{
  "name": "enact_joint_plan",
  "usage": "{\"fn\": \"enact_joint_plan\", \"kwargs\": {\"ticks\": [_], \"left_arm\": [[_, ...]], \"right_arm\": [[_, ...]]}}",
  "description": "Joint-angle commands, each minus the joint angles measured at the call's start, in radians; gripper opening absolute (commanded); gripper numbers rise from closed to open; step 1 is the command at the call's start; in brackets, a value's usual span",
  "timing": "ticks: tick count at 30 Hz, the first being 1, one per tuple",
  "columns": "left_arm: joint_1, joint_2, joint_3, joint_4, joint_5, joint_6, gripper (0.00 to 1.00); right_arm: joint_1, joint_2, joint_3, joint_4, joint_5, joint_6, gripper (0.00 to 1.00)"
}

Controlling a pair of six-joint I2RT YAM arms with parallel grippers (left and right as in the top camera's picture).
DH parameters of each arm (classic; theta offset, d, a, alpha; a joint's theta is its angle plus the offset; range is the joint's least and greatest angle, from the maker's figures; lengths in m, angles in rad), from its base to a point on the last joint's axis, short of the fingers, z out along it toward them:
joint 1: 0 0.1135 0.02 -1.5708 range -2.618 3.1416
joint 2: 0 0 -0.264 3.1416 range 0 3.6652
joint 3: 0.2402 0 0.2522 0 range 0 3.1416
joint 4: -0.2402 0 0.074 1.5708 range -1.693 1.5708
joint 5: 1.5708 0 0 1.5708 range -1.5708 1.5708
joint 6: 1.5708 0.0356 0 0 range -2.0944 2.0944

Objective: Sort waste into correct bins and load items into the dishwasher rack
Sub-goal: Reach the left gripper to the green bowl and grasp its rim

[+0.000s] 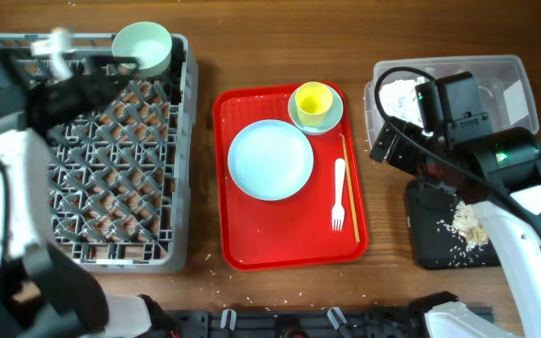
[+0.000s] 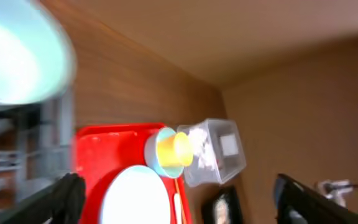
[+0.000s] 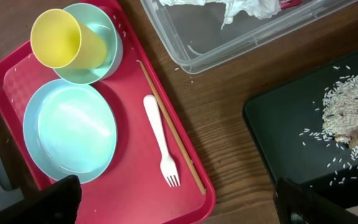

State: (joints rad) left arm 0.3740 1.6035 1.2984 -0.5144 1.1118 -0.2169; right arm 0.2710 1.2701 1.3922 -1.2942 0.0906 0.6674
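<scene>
My left jaws hang wide open over the dishwasher rack (image 1: 83, 188), near a green bowl (image 1: 142, 47) at its far corner. My right jaws are open and empty by the clear tub (image 1: 510, 70). The plate (image 3: 70, 134), cup (image 3: 58, 37), fork (image 3: 160, 140) and stick (image 3: 177, 140) lie on the red tray (image 3: 129, 186).

Wooden table top (image 3: 222, 137): brown, fine grain is seen, finish matt. Flat red plastic serving tray (image 3: 135, 186): a glossy sheen is noted. Round light-blue plate (image 3: 70, 134): smooth, glossy, soft highlights recorded. Small yellow cup (image 3: 64, 38) and pale green bowl (image 3: 107, 59): smooth, low sheen. White plastic fork (image 3: 160, 140): smooth. Thin wooden stick (image 3: 169, 127): bare, matt. Clear plastic tub (image 3: 229, 43): transparent, shiny. Crumpled white paper napkin (image 3: 241, 9): creased, rough. Shallow black tray (image 3: 291, 137): smooth, matt. Pale rice-like scraps (image 3: 347, 112): granular. Large grey plastic rack (image 1: 111, 188): matt lattice.
</scene>
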Motion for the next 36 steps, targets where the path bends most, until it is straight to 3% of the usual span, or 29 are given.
{"fn": "enact_joint_plan", "kwargs": {"ticks": [1, 4, 6, 8, 13, 18, 20, 23, 27, 31, 34, 36], "left_arm": [[-0.278, -0.057, 0.312, -0.350, -0.641, 0.138, 1.00], [-0.542, 0.085, 0.706, -0.623, -1.155, 0.202, 1.00], [-0.607, 0.116, 0.732, -0.502, -1.336, 0.203, 1.00], [-0.622, 0.163, 0.732, -0.392, -1.330, 0.220, 1.00], [-0.573, 0.378, 0.732, -0.307, -1.330, 0.292, 1.00], [-0.520, 0.531, 0.732, -0.323, -1.328, 0.288, 1.00], [-0.498, 0.546, 0.731, -0.378, -1.241, 0.288, 0.96], [-0.463, 0.546, 0.731, -0.428, -1.127, 0.288, 0.71], [-0.428, 0.575, 0.731, -0.485, -1.127, 0.288, 0.67], [-0.423, 0.577, 0.731, -0.495, -1.078, 0.279, 0.48], [-0.423, 0.577, 0.731, -0.513, -1.048, 0.280, 0.44], [-0.423, 0.577, 0.731, -0.535, -1.049, 0.280, 0.30]], "right_arm": [[-0.001, 0.003, 0.014, 0.000, 0.010, -0.011, 1.00], [-0.001, 0.003, 0.014, 0.000, 0.010, -0.011, 1.00], [-0.001, 0.003, 0.014, 0.000, 0.010, -0.011, 1.00], [-0.001, 0.003, 0.014, 0.000, 0.010, -0.011, 1.00], [-0.001, 0.003, 0.014, 0.000, 0.010, -0.011, 1.00], [-0.001, 0.003, 0.014, 0.000, 0.010, -0.011, 1.00], [-0.002, 0.003, 0.014, 0.000, 0.010, -0.011, 1.00], [-0.001, 0.003, 0.014, 0.000, 0.010, -0.011, 1.00], [-0.002, 0.003, 0.014, 0.000, 0.010, -0.011, 1.00], [-0.001, 0.003, 0.014, 0.000, 0.010, -0.011, 1.00], [-0.001, 0.003, 0.014, 0.000, 0.010, -0.011, 1.00], [-0.001, 0.003, 0.014, 0.000, 0.010, -0.012, 1.00]]}}
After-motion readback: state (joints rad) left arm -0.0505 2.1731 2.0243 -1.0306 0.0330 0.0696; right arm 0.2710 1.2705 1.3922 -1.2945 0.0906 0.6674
